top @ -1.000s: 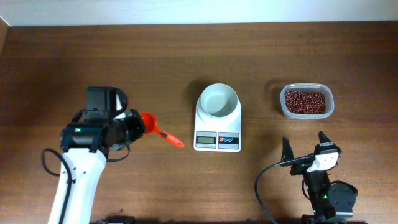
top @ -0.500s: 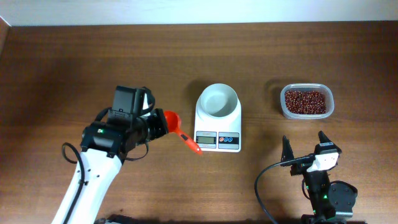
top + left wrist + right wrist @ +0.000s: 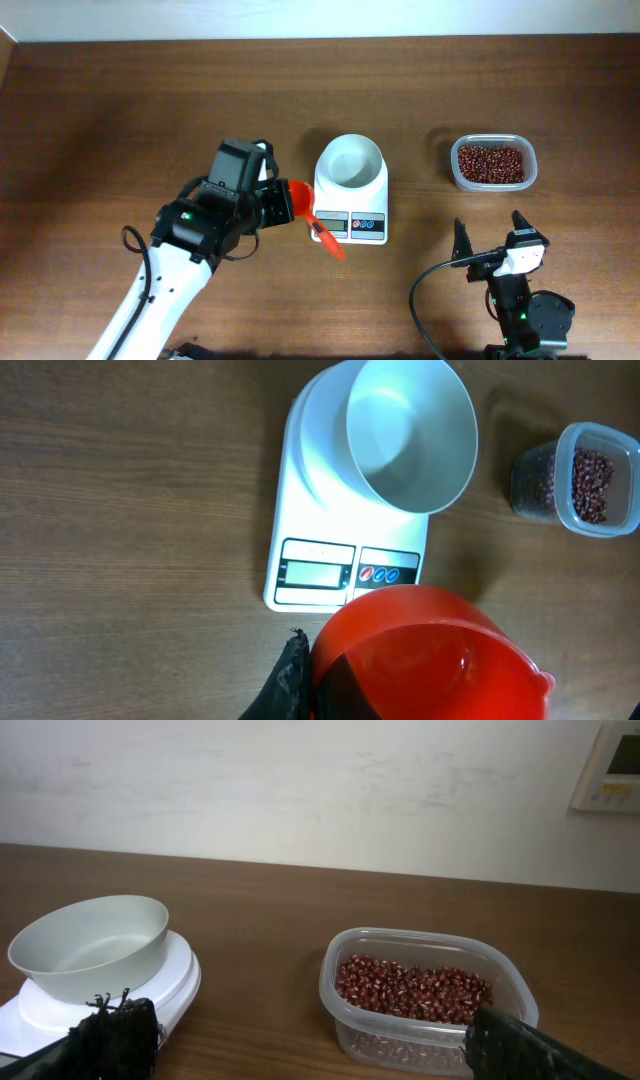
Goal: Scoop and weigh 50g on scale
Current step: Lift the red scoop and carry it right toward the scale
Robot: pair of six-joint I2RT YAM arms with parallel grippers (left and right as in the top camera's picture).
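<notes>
Sitting in the tub (image 3: 456,178) on the right side of the table (image 3: 150,100), the beans (image 3: 490,162) look untouched, a full dark red layer. None have reached the scale (image 3: 350,210), which stands mid-table, well apart from the tub. Its bowl (image 3: 351,162) is empty and white inside, and I cannot read its display.

The red scoop (image 3: 300,203) hangs just left of the scale, its handle crossing the front corner. From the left wrist view the cup is empty too. The left gripper (image 3: 274,204) is clamped tight on the scoop's cup end.

The right gripper (image 3: 489,225) sits near the front edge, below the tub, jaws spread wide and holding nothing.

By my reckoning the work has barely begun. The tool is in hand, but the scoop has to get across to the tub, then every dip, pour and check of the weight is yet to come.
</notes>
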